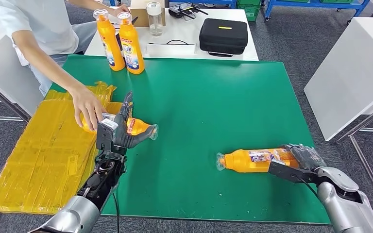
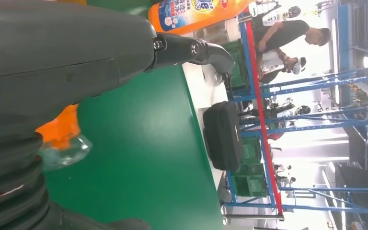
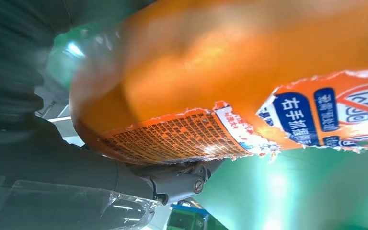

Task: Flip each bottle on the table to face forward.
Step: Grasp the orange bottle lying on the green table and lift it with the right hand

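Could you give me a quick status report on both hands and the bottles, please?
Left hand open well above the table, a person's hand on one lying bottle. Right hand grips the other lying bottle. Two bottles upright.

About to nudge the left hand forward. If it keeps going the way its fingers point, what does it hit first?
Probably nothing soon: beyond the left hand, which is held open well above the table, bare green mat runs up to the two upright bottles. Depth is unclear.

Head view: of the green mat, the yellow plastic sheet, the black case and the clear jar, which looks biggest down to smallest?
1. Green mat.
2. Yellow plastic sheet, though it lies nearer the camera, which flatters it.
3. Black case.
4. Clear jar; it stands far back like the case, so that pair compares fairly.
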Motion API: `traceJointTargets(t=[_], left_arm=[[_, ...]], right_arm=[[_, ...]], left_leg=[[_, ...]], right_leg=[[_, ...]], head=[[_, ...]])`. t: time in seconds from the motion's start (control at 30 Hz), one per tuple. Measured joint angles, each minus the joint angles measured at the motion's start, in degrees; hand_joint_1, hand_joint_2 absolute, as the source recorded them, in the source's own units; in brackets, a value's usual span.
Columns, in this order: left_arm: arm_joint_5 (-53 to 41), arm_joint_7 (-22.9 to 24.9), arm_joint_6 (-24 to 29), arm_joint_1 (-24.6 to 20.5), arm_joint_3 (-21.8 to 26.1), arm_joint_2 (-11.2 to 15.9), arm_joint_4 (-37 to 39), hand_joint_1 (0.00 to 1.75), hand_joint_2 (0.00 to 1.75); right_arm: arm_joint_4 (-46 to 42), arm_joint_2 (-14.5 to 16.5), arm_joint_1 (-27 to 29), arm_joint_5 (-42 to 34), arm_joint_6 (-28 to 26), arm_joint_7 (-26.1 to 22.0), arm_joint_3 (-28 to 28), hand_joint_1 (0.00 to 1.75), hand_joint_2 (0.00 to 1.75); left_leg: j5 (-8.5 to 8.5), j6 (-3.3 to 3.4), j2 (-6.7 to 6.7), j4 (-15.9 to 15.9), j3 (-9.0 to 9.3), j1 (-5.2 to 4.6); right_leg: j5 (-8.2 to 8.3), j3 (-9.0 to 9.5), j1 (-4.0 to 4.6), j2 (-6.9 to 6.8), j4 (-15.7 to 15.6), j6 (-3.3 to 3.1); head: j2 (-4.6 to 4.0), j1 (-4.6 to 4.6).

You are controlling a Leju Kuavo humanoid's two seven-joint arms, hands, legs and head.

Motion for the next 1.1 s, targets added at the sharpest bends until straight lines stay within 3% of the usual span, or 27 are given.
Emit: traceJointTargets(t=[0.33, 0.43, 0.73, 0.93, 1.1], left_arm=[[0.0, 0.0, 0.01, 0.02, 0.0, 0.0, 0.0, 0.0, 1.75], [0.14, 0.02, -0.01, 0.14, 0.0, 0.01, -0.04, 0.0, 1.75], [0.27, 2.47, -2.52, 2.95, -0.36, -0.27, -7.6, 0.0, 1.75], [5.97, 9.25, -9.22, 3.32, -1.48, -0.34, -12.25, 0.0, 1.75], [7.5, 10.8, -9.75, 2.79, -2.47, -0.18, -12.5, 0.0, 1.75]], right_arm=[[0.18, 0.73, -0.18, -0.02, -0.75, 0.01, 0.03, 1.75, 1.75], [0.28, 1.55, -0.01, -0.52, -4.57, 0.01, 0.0, 1.75, 1.75], [-2.52, 11.28, 0.46, -6.78, -16.89, 3.87, -4.25, 1.75, 1.75], [-5.25, 18.4, 0.91, -20.69, -20.15, -2.95, -8.97, 1.75, 1.75], [-5.8, 22.27, 0.8, -27.67, -20.41, -6.47, -10.5, 1.75, 1.75]], left_leg=[[0.14, 0.01, 0.01, 0.0, 0.0, 0.01], [0.14, 0.02, 0.0, 0.0, -0.07, 0.01], [0.3, 0.0, -0.14, 0.0, -0.48, 0.08], [0.28, -0.01, -0.15, 0.0, -0.67, 0.07], [0.27, -0.01, -0.24, 0.0, -0.72, 0.07]], right_leg=[[0.09, 0.0, 0.01, 0.02, 0.01, -0.02], [0.09, -0.02, 0.0, 0.02, 0.01, -0.01], [0.08, -0.36, 0.08, -0.12, 0.06, -0.04], [0.01, -0.52, 0.07, -0.13, 0.07, 0.03], [0.0, -0.56, 0.06, -0.19, 0.06, 0.03]], head=[[0.0, 0.01], [0.0, 0.01], [0.0, -0.01], [0.0, -0.01], [0.0, -0.01]])
